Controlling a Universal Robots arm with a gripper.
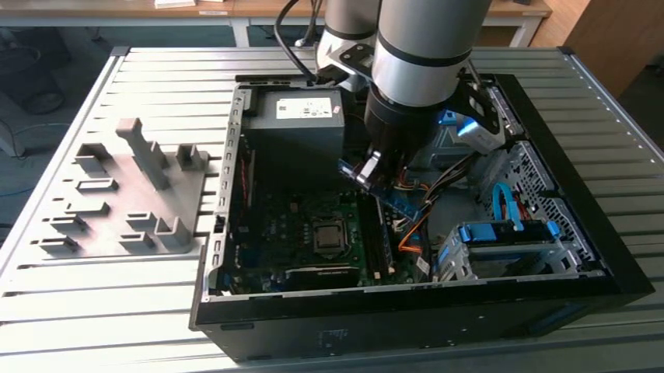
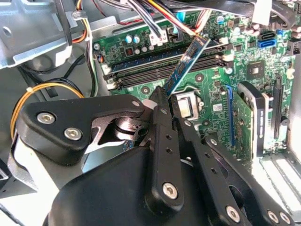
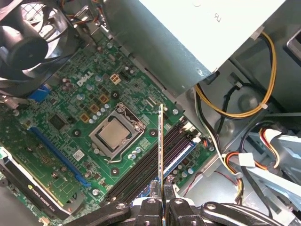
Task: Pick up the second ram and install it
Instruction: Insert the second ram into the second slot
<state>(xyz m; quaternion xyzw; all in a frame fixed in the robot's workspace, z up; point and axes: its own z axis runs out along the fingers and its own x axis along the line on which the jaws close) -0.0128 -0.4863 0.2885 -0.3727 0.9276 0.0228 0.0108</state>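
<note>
The pincer [image 2: 164,101] is clamped tight on one stick, the second ram [image 2: 186,66], its two fingers [image 2: 164,141] gripping it around the middle. The stick hangs over the motherboard's [image 3: 70,141] memory slots [image 3: 141,174], beside the single processor socket [image 3: 115,134], inside one open computer case [image 1: 415,318] on the worktop [image 1: 155,70].

Slatted grey tabletop [image 1: 166,74].
An open computer case [image 1: 394,322] sits on it, a grey slotted holder block [image 1: 114,210] just beside.

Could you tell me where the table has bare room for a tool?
Free: slatted table beside the grey holder block, and at the exterior view's right of the case. Crowded: inside the case, cables around the gripper holding the second ram.
</note>
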